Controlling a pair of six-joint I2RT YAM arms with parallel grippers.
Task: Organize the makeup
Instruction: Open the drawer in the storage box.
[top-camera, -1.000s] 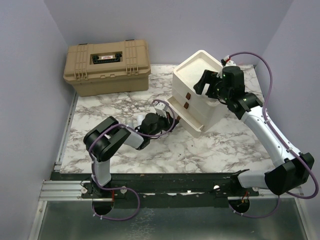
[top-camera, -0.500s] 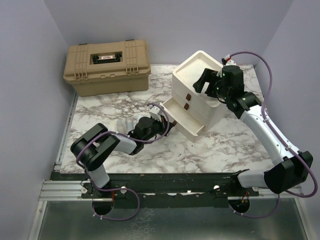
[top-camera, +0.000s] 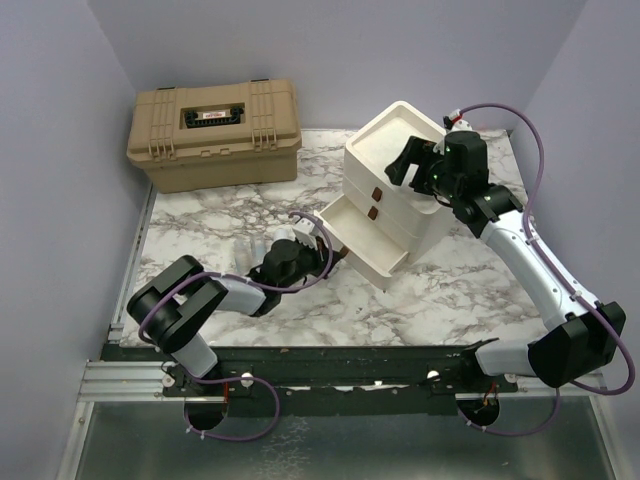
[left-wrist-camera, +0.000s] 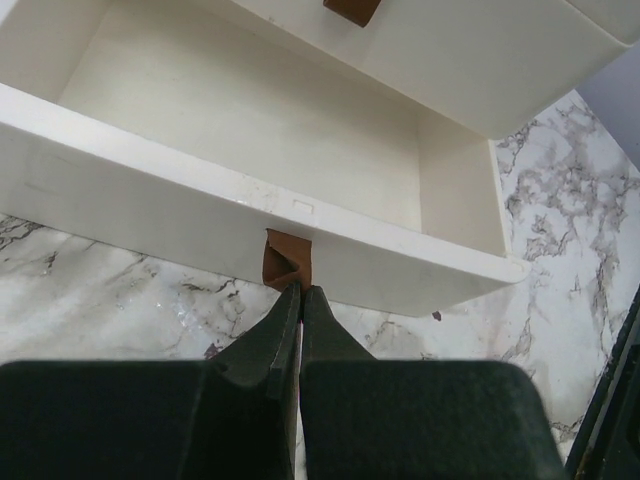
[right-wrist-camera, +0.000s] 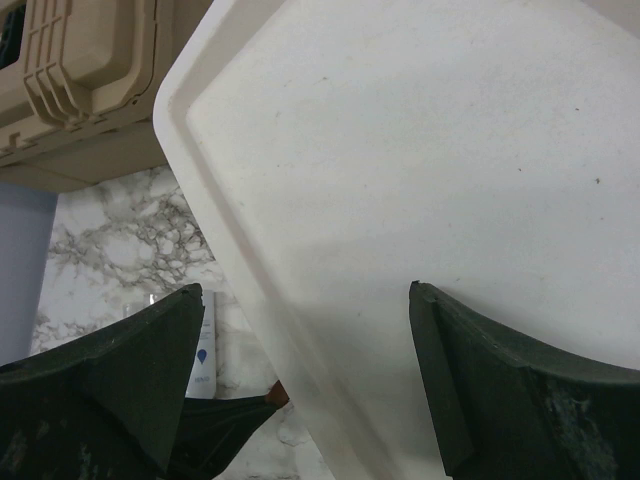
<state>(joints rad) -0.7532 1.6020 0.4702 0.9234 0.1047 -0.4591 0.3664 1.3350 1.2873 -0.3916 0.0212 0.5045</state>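
Note:
My left gripper (left-wrist-camera: 300, 290) is shut on the brown pull tab (left-wrist-camera: 287, 262) of the lowest drawer (left-wrist-camera: 250, 130) of the cream drawer unit (top-camera: 400, 150). That drawer stands pulled out toward the left arm, and its inside is bare. My right gripper (right-wrist-camera: 305, 290) is open, its fingers spread over the flat top (right-wrist-camera: 420, 150) of the unit. Of the makeup, only a few clear and whitish tubes show, lying on the marble beside the left arm; in the top view the tubes are faint. The rest of the makeup is out of view.
A tan toolbox (top-camera: 213, 133) stands shut at the back left of the marble table (top-camera: 450, 290). Two more drawers with brown tabs (top-camera: 377, 192) sit shut above the open one. Lavender walls close in on the left, the back and the right.
My left arm has drawn back toward the near left with the tab in its grip, and the lowest drawer has slid further out. The right arm has stayed on the unit's top.

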